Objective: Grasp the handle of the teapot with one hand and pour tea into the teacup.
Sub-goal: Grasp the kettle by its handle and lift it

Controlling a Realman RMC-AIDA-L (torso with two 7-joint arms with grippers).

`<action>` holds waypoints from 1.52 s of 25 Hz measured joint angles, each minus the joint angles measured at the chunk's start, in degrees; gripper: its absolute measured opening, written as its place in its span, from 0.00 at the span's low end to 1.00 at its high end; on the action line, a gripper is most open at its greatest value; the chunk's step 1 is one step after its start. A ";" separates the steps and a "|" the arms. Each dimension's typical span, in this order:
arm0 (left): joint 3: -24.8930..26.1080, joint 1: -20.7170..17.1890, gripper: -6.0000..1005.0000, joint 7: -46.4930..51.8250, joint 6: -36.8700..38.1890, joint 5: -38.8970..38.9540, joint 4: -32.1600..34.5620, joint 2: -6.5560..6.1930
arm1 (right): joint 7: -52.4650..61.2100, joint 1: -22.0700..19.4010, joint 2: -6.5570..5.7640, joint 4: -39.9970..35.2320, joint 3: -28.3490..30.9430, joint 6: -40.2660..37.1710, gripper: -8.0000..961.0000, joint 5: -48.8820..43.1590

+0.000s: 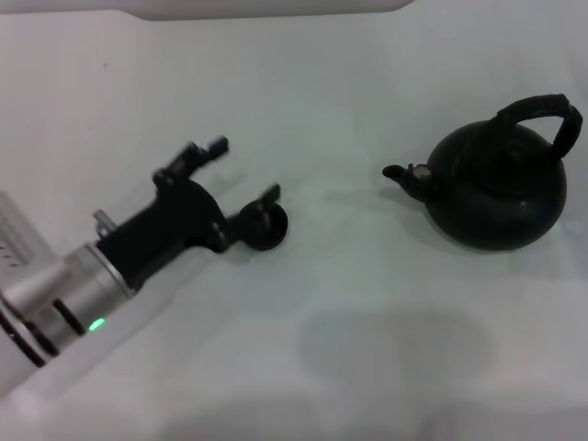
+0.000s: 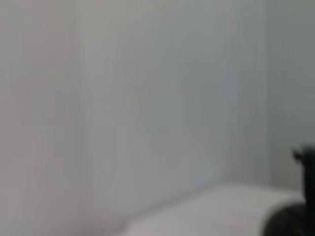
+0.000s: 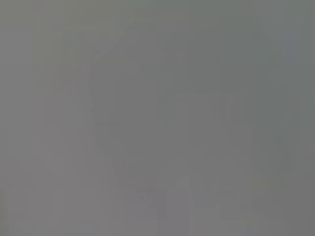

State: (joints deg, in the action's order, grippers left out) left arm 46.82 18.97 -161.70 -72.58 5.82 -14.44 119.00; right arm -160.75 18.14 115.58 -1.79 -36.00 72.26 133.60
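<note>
The matte black teapot [image 1: 496, 188] stands on the white table at the right of the head view, its short spout [image 1: 402, 175] pointing left. Its thick black handle [image 1: 542, 110] arches over the top. The tiny dark teacup [image 1: 266, 228] sits left of centre. My left gripper [image 1: 246, 167] reaches in from the lower left and is open, with nothing between its fingers. One fingertip [image 1: 270, 195] is above the teacup. The teapot is well off to the gripper's right. The right gripper is out of view.
The white table [image 1: 367, 322] stretches around both objects, with a pale edge at the back [image 1: 276, 11]. The left wrist view shows a pale wall and a blurred dark shape [image 2: 295, 216] in one corner. The right wrist view is plain grey.
</note>
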 joint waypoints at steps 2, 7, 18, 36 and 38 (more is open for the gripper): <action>2.70 -0.72 0.89 0.00 -2.99 0.01 0.08 0.01 | 0.00 -0.14 0.00 0.09 0.52 0.12 0.90 0.23; 11.04 -3.09 0.89 0.10 -9.48 0.45 0.74 0.21 | 0.42 -0.05 0.11 1.35 3.22 2.14 0.90 0.35; 16.60 -6.57 0.89 0.49 -12.88 30.99 3.18 0.41 | 9.14 -0.86 -0.13 1.49 4.21 5.41 0.90 -0.01; 16.48 -7.01 0.89 1.29 -6.39 47.87 8.11 0.21 | 43.94 -13.97 0.06 -32.23 -19.94 -6.31 0.90 -5.39; 16.37 -6.84 0.89 1.29 -5.99 47.90 8.12 0.18 | 50.34 -16.35 0.08 -40.57 -22.20 -12.01 0.90 -8.85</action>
State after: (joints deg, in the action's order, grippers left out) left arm 63.19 12.13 -160.40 -78.57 53.72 -6.33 119.17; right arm -110.41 1.79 115.66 -42.36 -58.20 60.24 124.75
